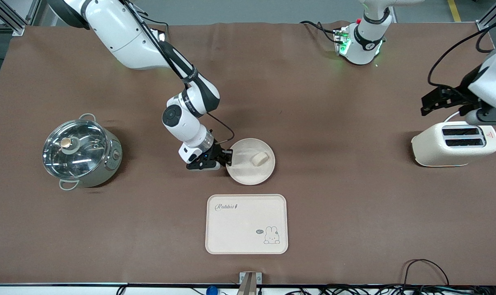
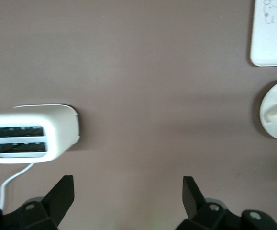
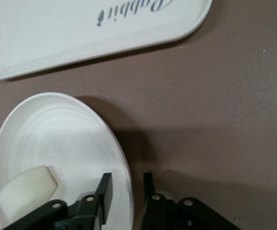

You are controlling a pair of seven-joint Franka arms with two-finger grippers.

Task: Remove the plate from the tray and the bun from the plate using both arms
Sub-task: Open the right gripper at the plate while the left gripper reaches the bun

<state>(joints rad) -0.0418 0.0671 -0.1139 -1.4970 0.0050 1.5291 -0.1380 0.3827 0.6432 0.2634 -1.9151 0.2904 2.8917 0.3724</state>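
Closest to the front camera's edge of the table (image 1: pixel 354 229), around the middle, there's the tray (image 1: pixel 246 224) with the little rabbit drawn on it, nothing on it. A bit farther in, just past the tray, is the plate (image 1: pixel 252 161), and the bun (image 1: pixel 259 159) is lying on it, off toward the left arm's end of the plate.

The right tool (image 1: pixel 228 156) is down at the plate's rim on the side facing the right arm's end of the table. In the right wrist view you can see one finger inside the rim and one outside, with only a narrow gap, and it's letting go of the plate edge (image 3: pixel 121 163). The bun (image 3: pixel 26 189) sits right next to the inner finger there, not touching as far as I can tell.

Pot (image 1: pixel 80 150) with a glass lid sits out toward the right arm's end. At the other end there's the toaster (image 1: pixel 456 143), and the left tool (image 2: pixel 128 191) hangs over the table just beside it, fingers spread wide, holding nothing. That arm's on the move.
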